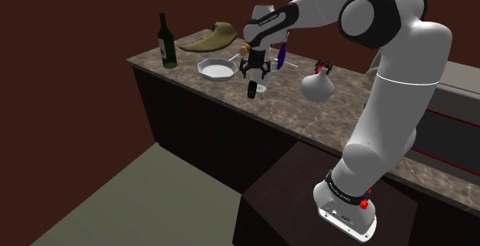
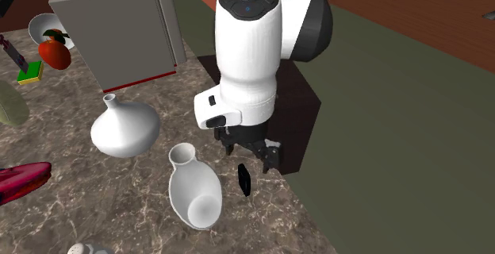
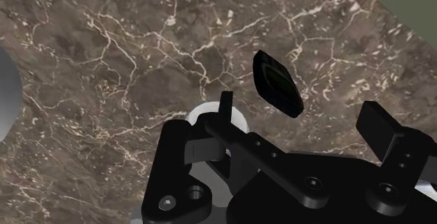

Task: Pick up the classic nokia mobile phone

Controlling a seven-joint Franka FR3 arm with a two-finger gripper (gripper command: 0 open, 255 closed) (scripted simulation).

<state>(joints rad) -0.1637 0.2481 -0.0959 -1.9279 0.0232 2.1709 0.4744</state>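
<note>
Your hand [image 2: 254,151] is open, its two fingers [image 3: 225,107] standing well apart with nothing clasped between them. The phone [image 2: 244,178], a small black slab, shows just right of centre in the second exterior view. There it is directly under the hand, close to the tabletop [image 2: 95,189] edge and beside a white vase [image 2: 194,193] standing upright. In the shoulder view you find it just below the hand, a little above the middle of the frame. From the wrist camera the phone sits just ahead of the fingertips and within the gap between them, nearer one finger than the other and touching neither. Its long axis runs slantwise to the line from finger to finger, neither along it nor square to it. The coming move looks like a wrist turn and then a short drop, so the fingers close across the phone's narrow width. I cannot tell whether it lies flat or stands on an edge.
</note>
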